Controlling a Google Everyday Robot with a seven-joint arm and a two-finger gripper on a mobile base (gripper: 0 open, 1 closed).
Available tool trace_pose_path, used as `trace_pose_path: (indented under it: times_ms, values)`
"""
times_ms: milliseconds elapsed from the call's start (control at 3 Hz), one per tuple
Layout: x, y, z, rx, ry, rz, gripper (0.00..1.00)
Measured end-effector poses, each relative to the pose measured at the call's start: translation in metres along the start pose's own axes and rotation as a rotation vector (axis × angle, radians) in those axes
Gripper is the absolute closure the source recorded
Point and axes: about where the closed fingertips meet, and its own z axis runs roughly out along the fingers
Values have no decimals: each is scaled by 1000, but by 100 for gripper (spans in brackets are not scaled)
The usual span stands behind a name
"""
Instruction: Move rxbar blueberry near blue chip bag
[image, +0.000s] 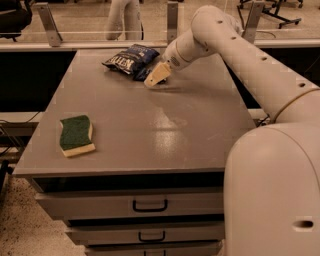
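The blue chip bag (129, 58) lies crinkled at the far middle of the grey table (150, 130), white lettering facing up. My gripper (155, 76) is low over the table at the bag's right front corner, touching or almost touching it, with the arm reaching in from the right. The rxbar blueberry shows partly between the bag and the gripper. The rest of it is hidden behind the gripper.
A green and yellow sponge (76, 135) lies near the table's front left. Drawers with dark handles (150, 205) sit under the tabletop. A glass barrier with metal posts (172, 20) runs behind the table's far edge.
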Motion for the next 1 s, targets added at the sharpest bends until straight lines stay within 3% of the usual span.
trace_pose_path:
  times_ms: [333, 667, 1000]
  values:
    - [0, 0, 0, 0, -1, 0, 0]
    - [3, -9, -35, -13, -84, 22, 0]
    - [18, -29, -113, 11, -197, 32, 0]
